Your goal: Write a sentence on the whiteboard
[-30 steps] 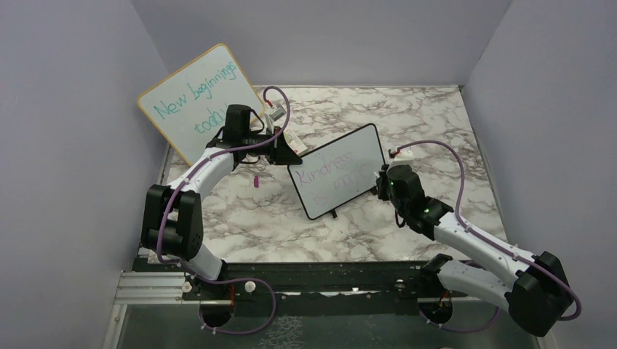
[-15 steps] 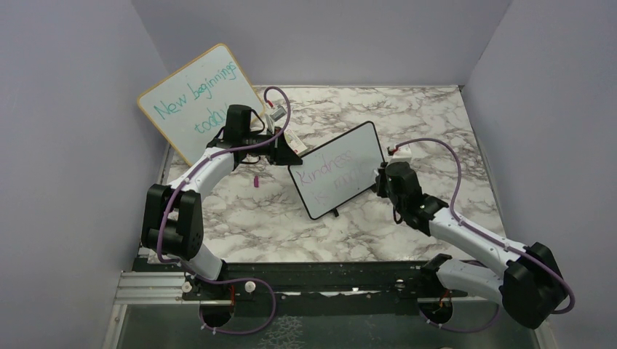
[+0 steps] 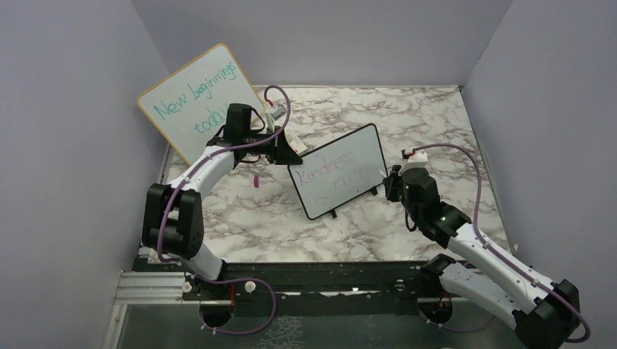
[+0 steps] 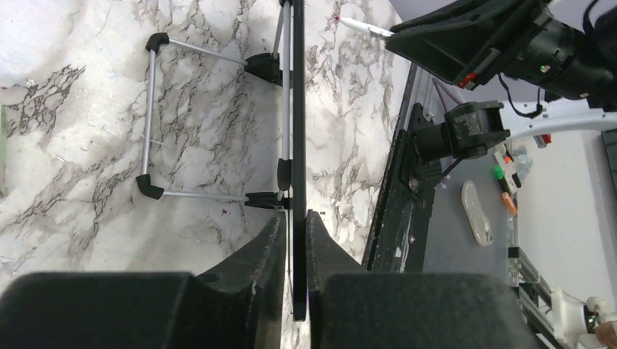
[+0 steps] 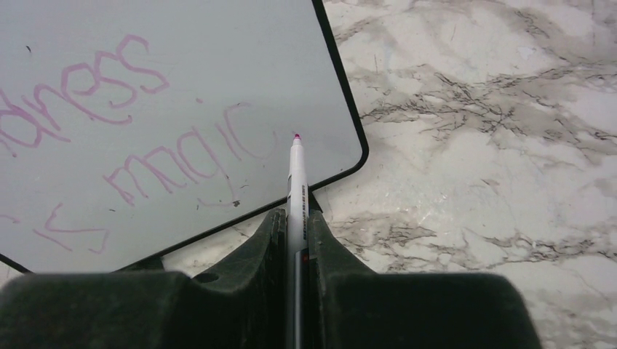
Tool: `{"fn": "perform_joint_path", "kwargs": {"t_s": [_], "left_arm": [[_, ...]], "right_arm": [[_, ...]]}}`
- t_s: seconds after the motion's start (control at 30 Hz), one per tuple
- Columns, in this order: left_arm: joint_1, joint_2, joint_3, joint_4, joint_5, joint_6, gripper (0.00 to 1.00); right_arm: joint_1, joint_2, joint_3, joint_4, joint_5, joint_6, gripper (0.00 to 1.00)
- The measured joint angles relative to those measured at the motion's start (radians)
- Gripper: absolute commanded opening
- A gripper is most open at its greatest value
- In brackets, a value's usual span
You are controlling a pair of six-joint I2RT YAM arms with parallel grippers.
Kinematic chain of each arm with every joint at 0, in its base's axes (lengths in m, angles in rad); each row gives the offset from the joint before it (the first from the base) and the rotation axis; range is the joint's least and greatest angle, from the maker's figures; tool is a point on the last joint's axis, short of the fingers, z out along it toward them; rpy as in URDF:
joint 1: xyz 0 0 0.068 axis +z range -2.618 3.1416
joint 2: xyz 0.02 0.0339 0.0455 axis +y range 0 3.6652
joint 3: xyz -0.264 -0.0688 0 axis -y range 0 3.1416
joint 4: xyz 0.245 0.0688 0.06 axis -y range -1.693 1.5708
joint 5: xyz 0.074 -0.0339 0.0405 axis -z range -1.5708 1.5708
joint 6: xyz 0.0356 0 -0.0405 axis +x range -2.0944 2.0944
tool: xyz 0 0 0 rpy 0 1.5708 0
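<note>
Left gripper [image 4: 295,218]: fingers pressed together on the whiteboard [image 3: 320,203] at its upper left corner, with the board seen edge-on between them.
Right gripper [image 5: 297,215]: pinching a marker [image 5: 296,174]. The pink tip points forward at the board's lower right corner and sits off the face. The gripper is just beside the board's right edge.
Whiteboard: mid-worktop [image 3: 436,116], standing on its feet. Its long axis runs near-left to far-right, and its face is turned toward the near edge.
Sentence [image 3: 336,171]: purple-pink, in two lines. "Kindness" is on the upper line, and the lower line ends in "magic".
</note>
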Motion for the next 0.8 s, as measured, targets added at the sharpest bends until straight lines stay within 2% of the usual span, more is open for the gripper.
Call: {"fn": "perform_joint_path", "kwargs": {"t_s": [0.2, 0.43, 0.8], "left_arm": [[-0.001, -0.015, 0.013, -0.032, -0.056, -0.028, 0.36], [0.018, -0.082, 0.084, -0.137, -0.207, -0.060, 0.55], [0.141, -0.213, 0.082, -0.228, -0.359, -0.113, 0.68]], "right_arm": [[0.000, -0.097, 0.041, -0.109, 0.001, -0.001, 0.00], [0.000, -0.165, 0.108, -0.200, 0.004, -0.013, 0.00], [0.000, -0.234, 0.168, -0.311, 0.019, -0.048, 0.00]]}}
